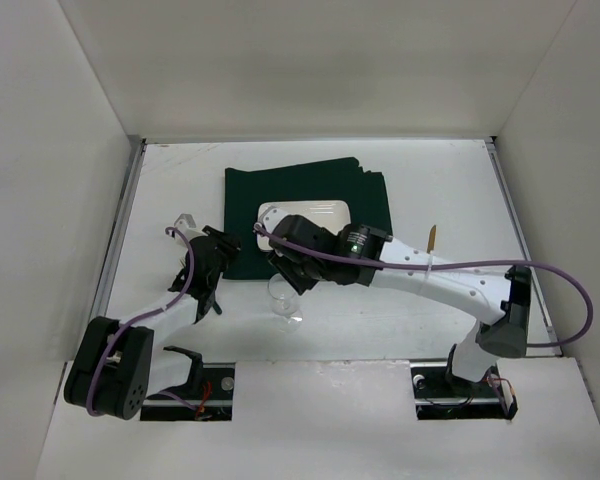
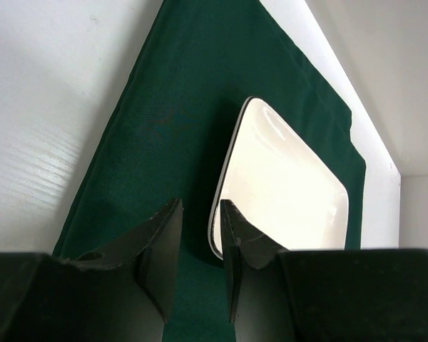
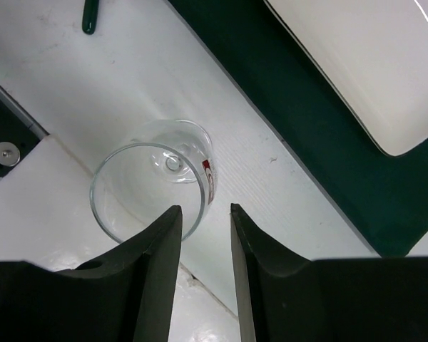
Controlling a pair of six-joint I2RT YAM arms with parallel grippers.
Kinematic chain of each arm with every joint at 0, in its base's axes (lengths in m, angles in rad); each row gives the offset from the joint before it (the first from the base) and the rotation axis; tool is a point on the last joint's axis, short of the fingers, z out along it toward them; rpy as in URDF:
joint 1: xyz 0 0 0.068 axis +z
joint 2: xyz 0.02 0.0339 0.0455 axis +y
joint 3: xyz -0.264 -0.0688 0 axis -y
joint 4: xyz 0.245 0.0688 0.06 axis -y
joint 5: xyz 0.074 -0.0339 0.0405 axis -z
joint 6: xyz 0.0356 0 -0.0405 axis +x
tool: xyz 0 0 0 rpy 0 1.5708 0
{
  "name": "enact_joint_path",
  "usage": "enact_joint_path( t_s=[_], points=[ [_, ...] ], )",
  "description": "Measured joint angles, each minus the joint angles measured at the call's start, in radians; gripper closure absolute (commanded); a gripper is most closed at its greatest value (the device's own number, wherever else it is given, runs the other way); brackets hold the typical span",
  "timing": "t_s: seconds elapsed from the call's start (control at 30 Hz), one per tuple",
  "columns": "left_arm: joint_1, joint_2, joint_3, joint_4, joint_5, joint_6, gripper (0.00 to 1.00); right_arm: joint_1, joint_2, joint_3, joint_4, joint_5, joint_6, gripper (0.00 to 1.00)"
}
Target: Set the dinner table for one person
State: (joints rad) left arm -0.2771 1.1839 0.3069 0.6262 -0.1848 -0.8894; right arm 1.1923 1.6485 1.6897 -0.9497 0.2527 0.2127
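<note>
Top external view shows the bench (image 1: 430, 310), white and walled on three sides, lying under both arms. At its middle lies a dark green placemat (image 1: 370, 195) bearing a white rectangular plate (image 1: 310, 212). A clear wine glass (image 3: 153, 182) stands upright on bare bench just beside the mat's near edge. The right tool (image 3: 205, 217) hangs over the glass, fingers slightly apart and empty; whether one touches the rim is hard to tell. The left tool (image 2: 201, 214), also narrowly apart and empty, points at the plate's corner. Lifting the glass looks like the step in hand: widen the fingers, straddle the rim squarely, and close gently so it does not tip.
</note>
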Motion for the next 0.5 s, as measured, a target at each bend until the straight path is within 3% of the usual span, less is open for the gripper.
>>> enact_joint_path(
  t_s=[0.5],
  points=[
    [0.005, 0.005, 0.0, 0.005, 0.003, -0.003, 0.74, 0.0, 0.048, 0.004, 0.016, -0.009, 0.0, 0.75]
  ],
)
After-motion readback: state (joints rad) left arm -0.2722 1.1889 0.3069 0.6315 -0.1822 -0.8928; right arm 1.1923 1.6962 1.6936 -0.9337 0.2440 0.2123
